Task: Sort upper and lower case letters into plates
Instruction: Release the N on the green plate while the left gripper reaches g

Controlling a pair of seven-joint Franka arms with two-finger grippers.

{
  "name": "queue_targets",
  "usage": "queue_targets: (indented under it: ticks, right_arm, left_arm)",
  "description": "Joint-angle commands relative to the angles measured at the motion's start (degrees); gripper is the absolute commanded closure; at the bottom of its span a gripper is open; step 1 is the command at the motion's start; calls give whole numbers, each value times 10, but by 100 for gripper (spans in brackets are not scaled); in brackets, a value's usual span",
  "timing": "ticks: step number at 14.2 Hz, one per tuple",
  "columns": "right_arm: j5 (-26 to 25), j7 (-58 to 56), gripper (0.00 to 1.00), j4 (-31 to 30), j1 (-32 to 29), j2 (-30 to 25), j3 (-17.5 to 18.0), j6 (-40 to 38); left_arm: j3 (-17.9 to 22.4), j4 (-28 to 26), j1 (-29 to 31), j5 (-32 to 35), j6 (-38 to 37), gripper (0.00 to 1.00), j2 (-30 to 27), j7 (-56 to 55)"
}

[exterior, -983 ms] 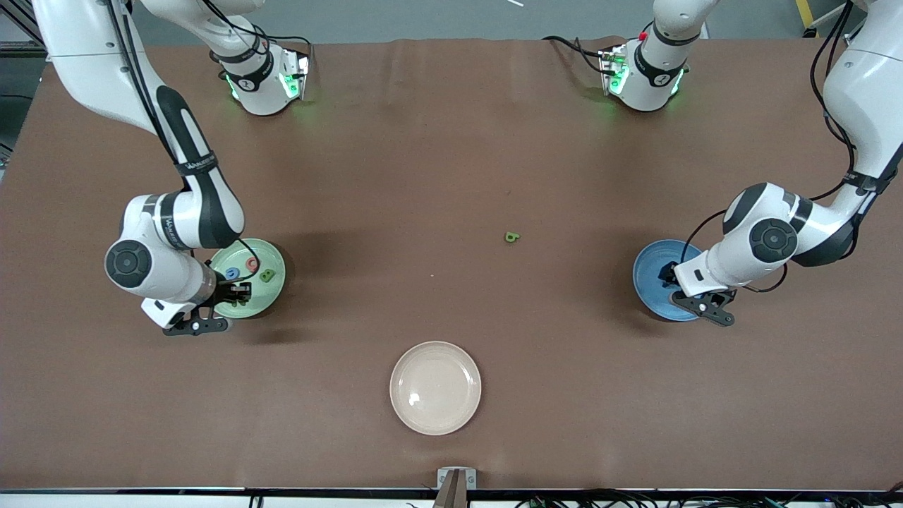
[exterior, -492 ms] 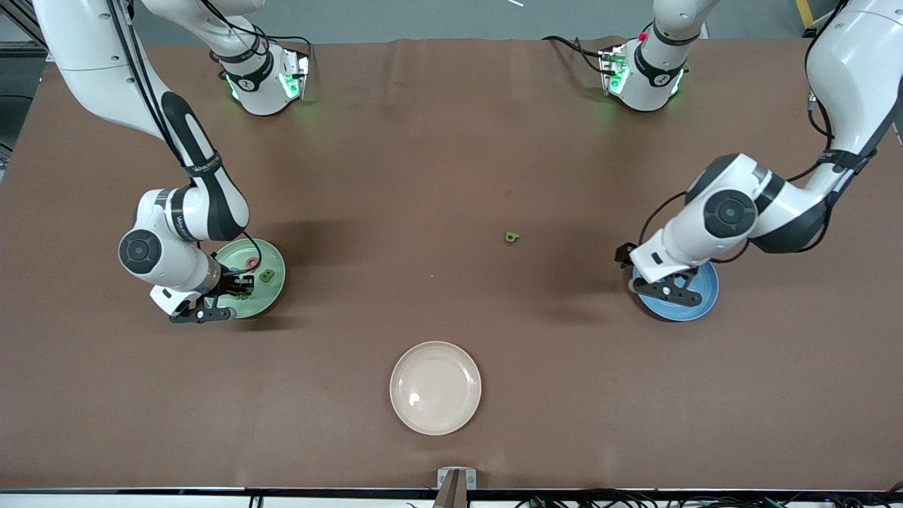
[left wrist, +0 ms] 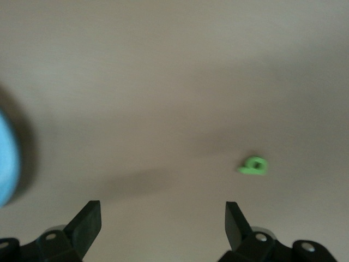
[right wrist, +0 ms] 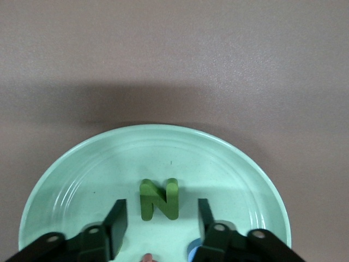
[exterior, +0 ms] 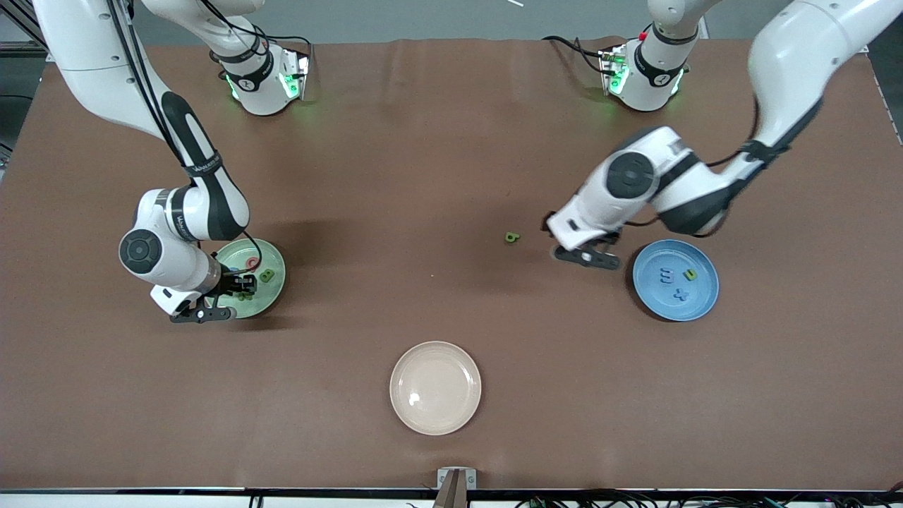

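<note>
The right hand (exterior: 240, 286), low over the mint plate (exterior: 271, 293), has just let its fingers part, leaving the N (right wrist: 159, 199) lying in the plate between them. The left hand (exterior: 564, 240) has swung off the blue plate (exterior: 698, 303), fingers wide apart, toward the last loose letter, a green b (exterior: 512, 237) just ahead on bare surface. Nothing blocks it; the beige plate (exterior: 435, 387) lies well clear.

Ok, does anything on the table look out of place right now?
One small green letter lies alone on the bare table between the plates, not in the mint plate or the blue plate. The open left gripper hangs beside it.
</note>
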Motion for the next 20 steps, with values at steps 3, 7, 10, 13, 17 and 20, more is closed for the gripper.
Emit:
queue_targets:
  ticks: [3,7,10,13,17,20]
  right_arm:
    - [-1,5,0,2,-11,-14,11,0]
    - [-1,5,0,2,-12,-13,10,-2]
    - [-1,7,0,6,-9,-14,10,-5]
    - [-1,10,0,62,-7,-15,10,-86]
    - [-1,84,0,107,18,-15,11,-155]
    - [-2,112,0,128,25,-16,11,-182]
  left_arm:
    - [85,14,-126,-2,79,0,3,-44]
    - [176,12,-221,0,159,0,4,-69]
    - [217,12,-261,0,183,0,4,-69]
    - [243,9,-280,1,186,0,4,-70]
    - [258,10,-280,1,186,0,14,-91]
    - [262,10,-286,0,186,0,14,-96]
